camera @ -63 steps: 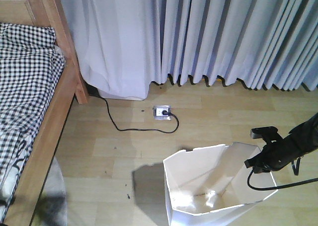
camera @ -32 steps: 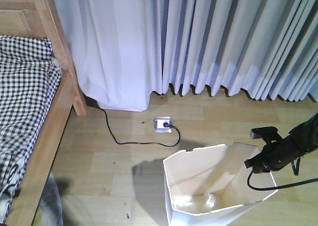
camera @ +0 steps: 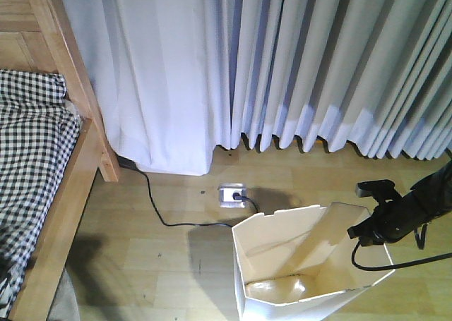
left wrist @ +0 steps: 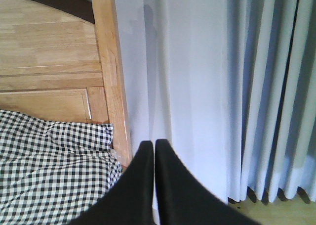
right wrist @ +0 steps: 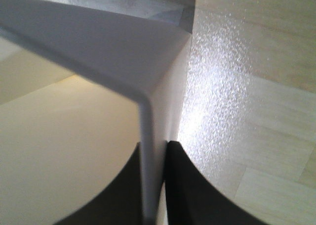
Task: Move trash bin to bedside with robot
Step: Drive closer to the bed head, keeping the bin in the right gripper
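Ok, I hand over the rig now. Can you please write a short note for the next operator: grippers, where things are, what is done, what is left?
Left gripper: shut, holding nothing, facing the bed frame.
Right gripper: shut on the trash bin wall at its rim.
The bin hangs from the right gripper above the floor, apart from the bed.
Done: bin grasped.
Left: bring it beside the bed. A black cable and a floor socket lie between.
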Motion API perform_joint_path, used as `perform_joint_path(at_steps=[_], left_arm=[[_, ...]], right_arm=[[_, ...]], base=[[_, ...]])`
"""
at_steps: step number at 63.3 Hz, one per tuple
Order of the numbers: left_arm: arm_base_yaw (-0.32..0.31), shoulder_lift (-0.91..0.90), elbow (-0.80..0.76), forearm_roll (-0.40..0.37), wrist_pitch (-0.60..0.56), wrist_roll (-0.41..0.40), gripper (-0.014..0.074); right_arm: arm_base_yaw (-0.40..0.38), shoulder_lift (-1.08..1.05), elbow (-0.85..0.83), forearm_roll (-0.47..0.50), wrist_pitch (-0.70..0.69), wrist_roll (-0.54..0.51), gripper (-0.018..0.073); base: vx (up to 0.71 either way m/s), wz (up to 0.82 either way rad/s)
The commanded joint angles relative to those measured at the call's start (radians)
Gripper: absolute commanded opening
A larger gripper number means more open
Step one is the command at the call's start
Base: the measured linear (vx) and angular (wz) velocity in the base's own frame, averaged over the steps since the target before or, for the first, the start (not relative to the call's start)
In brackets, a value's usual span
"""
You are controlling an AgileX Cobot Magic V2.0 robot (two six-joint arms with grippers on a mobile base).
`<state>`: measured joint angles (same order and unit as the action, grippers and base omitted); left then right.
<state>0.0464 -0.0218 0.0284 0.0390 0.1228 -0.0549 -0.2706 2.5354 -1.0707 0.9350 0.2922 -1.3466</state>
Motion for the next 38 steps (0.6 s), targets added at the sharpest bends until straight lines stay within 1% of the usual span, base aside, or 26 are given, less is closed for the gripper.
perform_joint_path(at_steps=[1, 19, 38], left_arm=[[0.000, -0.004, -0.021, -0.005, -0.072, -0.004, -0.0006], [0.000, -0.004, -0.021, -0.005, -0.072, -0.004, -0.0006], [0.000, -0.004, -0.021, -0.005, -0.072, -0.004, -0.0006]], right_arm=[[-0.004, -0.078, -0.008, 0.026, 0.127, 0.004, -0.0005], [-0.004, -0.078, -0.008, 0.026, 0.127, 0.004, -0.0005], [-0.004, -0.078, -0.008, 0.026, 0.127, 0.004, -0.0005]], base=[[0.17, 0.01], [0.14, 0.01], [0.08, 0.02]])
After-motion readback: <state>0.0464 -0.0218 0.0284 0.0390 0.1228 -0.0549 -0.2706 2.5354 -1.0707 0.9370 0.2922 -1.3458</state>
